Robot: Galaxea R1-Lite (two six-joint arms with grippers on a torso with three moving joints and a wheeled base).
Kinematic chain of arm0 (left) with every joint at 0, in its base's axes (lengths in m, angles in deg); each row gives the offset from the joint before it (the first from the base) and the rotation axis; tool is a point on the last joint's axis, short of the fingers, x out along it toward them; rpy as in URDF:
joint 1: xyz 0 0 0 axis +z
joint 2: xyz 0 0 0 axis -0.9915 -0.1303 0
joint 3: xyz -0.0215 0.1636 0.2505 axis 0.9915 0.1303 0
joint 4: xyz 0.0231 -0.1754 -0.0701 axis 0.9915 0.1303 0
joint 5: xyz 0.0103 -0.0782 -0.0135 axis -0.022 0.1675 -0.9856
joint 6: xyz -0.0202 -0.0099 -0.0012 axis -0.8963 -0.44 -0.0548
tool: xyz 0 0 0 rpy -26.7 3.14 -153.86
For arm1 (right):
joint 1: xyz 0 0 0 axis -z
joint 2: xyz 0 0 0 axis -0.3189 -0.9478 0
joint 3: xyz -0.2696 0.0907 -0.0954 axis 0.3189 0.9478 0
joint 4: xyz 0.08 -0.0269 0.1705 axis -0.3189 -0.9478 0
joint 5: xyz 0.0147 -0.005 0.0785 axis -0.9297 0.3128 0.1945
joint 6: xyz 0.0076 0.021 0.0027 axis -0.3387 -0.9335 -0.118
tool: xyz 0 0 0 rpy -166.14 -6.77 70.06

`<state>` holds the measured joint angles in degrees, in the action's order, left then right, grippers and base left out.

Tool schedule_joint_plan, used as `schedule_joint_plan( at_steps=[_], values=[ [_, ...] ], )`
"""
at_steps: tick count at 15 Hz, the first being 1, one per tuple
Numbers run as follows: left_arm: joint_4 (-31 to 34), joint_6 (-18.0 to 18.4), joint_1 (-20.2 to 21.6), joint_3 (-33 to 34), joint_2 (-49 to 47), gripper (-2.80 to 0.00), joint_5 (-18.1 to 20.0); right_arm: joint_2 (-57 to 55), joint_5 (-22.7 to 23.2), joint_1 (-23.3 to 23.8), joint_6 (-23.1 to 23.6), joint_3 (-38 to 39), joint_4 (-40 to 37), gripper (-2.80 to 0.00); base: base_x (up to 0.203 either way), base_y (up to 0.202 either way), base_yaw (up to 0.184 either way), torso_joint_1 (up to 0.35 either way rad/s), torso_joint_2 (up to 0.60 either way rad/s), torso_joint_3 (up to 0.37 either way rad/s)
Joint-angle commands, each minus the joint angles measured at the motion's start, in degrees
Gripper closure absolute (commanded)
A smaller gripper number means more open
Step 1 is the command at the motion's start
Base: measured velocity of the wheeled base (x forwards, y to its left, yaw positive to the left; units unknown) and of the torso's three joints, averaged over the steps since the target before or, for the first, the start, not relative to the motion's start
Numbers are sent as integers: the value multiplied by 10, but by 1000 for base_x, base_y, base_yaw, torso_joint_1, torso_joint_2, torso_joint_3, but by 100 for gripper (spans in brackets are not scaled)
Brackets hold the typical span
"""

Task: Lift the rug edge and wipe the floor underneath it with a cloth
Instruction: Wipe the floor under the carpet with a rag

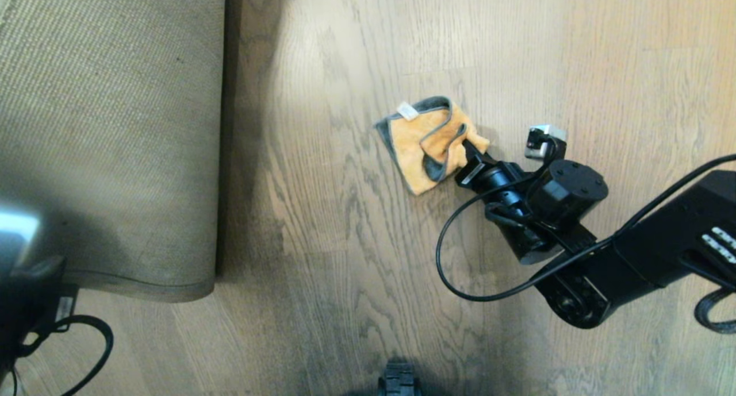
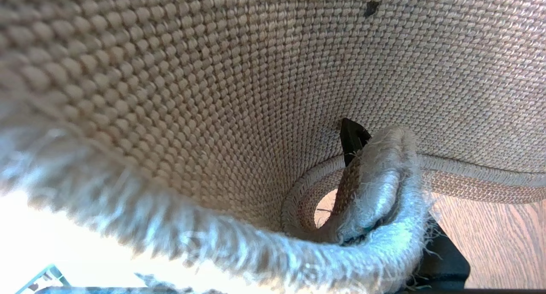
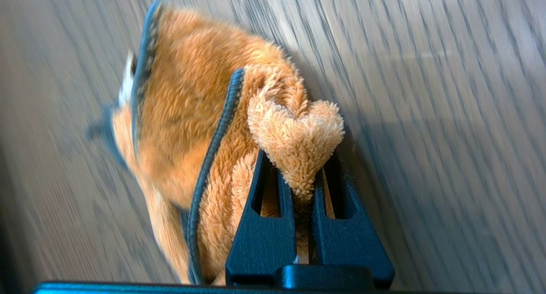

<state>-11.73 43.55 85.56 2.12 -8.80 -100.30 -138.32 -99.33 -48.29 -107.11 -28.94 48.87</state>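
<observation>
Cloth (image 1: pixel 432 146): white tag, writing unreadable. Right gripper (image 3: pixel 303 187), arm reaching in low, clenched on the cloth on the floor (image 1: pixel 356 258). Left gripper (image 2: pixel 362 187) grasping the lifted rug edge (image 2: pixel 384 208).

The pale grey rug with tan woven backing (image 1: pixel 109 131) runs off the head view's top and left edges. The black left arm (image 1: pixel 29 292) is cut off at the lower left. In the right wrist view, the orange-yellow fuzzy cloth (image 3: pixel 179 127) and the brown wood-grain floor (image 3: pixel 426 114) smear with blur, and the cloth's fold hides where the black fingers (image 3: pixel 264 225) meet.

Orange cloth (image 1: pixel 428 149) crumpled on wood floor (image 1: pixel 356 258), rug edge (image 1: pixel 221 154) lifted — tan backing showing
</observation>
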Motion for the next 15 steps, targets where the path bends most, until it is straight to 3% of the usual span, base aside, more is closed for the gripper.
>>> schedule_joint_plan(
  at_steps=[1,4,11,15],
  values=[
    [-3,1,0,0,1,0,-1,9,-1,-41,-2,37,26,0,0,0,0,0,0,0],
    [1,2,0,0,8,0,-1,21,-7,-123,-9,80,26,0,0,0,0,0,0,0],
    [1,2,0,9,19,0,-6,-11,-40,-372,-27,109,26,0,0,0,0,0,0,0],
    [1,3,0,21,29,0,-13,-86,-42,-411,-37,91,26,0,0,0,0,0,0,0]
  ],
)
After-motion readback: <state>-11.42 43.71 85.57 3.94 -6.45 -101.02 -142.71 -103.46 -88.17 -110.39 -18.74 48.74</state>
